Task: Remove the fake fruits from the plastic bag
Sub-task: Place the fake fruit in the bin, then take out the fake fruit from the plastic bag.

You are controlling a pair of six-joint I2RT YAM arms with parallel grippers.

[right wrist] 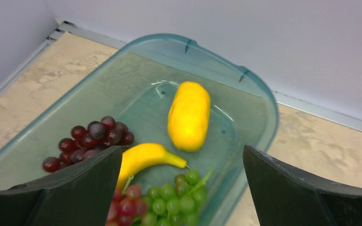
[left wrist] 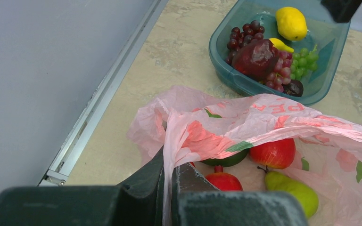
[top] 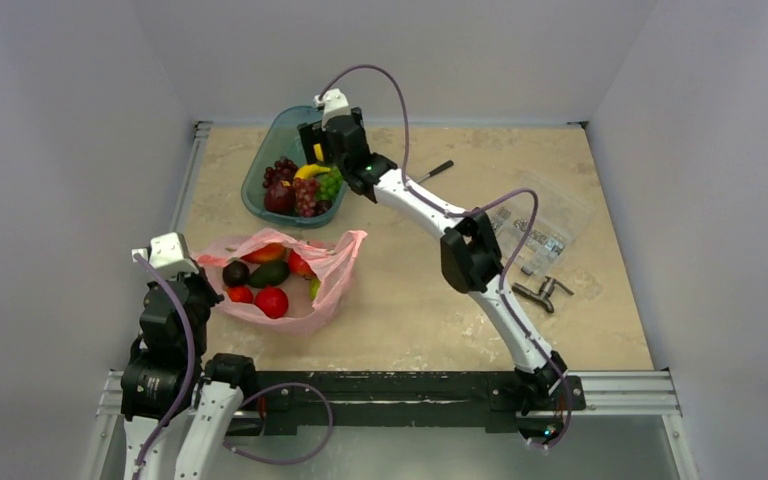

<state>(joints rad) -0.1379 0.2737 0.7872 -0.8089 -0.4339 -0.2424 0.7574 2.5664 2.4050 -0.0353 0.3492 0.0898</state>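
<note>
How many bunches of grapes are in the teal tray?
3 in the teal tray: a dark purple bunch on the left, a red bunch in the middle, a green bunch beside the banana. Others may hide underneath.

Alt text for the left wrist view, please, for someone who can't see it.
The left gripper, jaws shut on the rim of the pink plastic bag, holds it open, showing a red fruit, a green pear and others. Beyond, a teal tray holds a lemon and grapes.

I am seeing the plastic bag lying front-left on the table, fruits inside. The tray is sitting behind it.
</note>
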